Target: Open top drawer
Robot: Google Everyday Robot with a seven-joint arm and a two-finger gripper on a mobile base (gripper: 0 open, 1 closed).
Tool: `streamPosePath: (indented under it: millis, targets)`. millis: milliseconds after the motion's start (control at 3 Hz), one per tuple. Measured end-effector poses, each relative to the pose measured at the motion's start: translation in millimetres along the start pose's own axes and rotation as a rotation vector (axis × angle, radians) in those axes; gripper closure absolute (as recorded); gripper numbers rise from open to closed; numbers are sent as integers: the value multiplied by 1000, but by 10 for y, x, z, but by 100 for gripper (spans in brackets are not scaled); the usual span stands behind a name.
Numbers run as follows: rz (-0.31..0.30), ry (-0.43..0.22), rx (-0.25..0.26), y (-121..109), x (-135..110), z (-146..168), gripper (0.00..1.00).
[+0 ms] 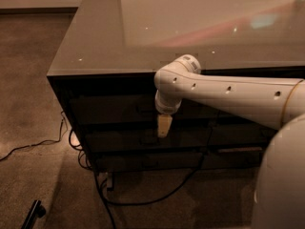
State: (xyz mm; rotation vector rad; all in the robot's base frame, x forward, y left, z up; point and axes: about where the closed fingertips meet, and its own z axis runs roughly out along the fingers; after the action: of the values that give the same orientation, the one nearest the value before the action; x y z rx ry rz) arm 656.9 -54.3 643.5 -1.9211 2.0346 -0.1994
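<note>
Arm [228, 94]: white, smooth tubular shell with a row of small dark round holes along its side. A thin yellowish band rings it near the wide end. Rounded white joint [172, 80], capped on top by a greyish disc. Short white cylindrical wrist below it carries the cream-coloured gripper [164, 126], which hangs just before the dark cabinet front [109, 113]. Large rounded white body shell [281, 185] at lower right.
</note>
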Motion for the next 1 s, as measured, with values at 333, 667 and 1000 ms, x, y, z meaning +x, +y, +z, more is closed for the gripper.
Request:
streamPosePath:
  millis: [333, 667, 1000]
  targets:
    - [-10, 44, -5, -67, 70, 206, 0]
    - [-11, 46, -5, -67, 74, 215, 0]
    - [-1, 15, -27, -19, 73, 238, 19]
